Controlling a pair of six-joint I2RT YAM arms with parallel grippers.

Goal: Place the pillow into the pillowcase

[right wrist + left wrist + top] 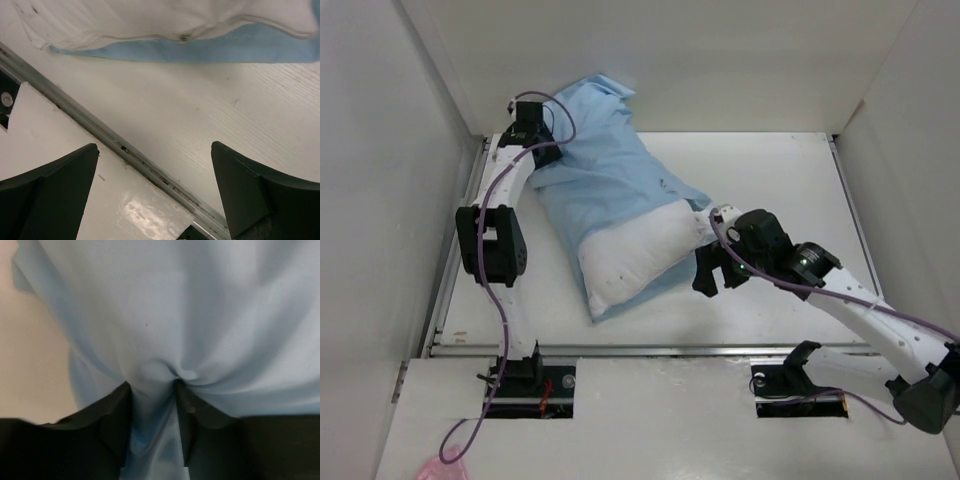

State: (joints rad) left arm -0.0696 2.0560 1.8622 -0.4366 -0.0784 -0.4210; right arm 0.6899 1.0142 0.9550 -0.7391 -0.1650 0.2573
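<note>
The pale blue pillowcase [605, 165] lies at the back left of the table and covers the far part of the white pillow [640, 255], whose near end sticks out. My left gripper [538, 135] is partly open and opening around a fold of the pillowcase [165, 315] at its far left edge. My right gripper [708, 275] is open and empty, just right of the pillow's near right corner. In the right wrist view the pillow [150, 17] and a blue strip of pillowcase [250, 47] lie beyond the spread fingers [250, 195].
White walls enclose the table [780, 200] on the left, back and right. A metal rail [670, 350] runs along the table's near edge, also seen in the right wrist view [125, 150]. A pink object [440, 468] lies at the bottom left.
</note>
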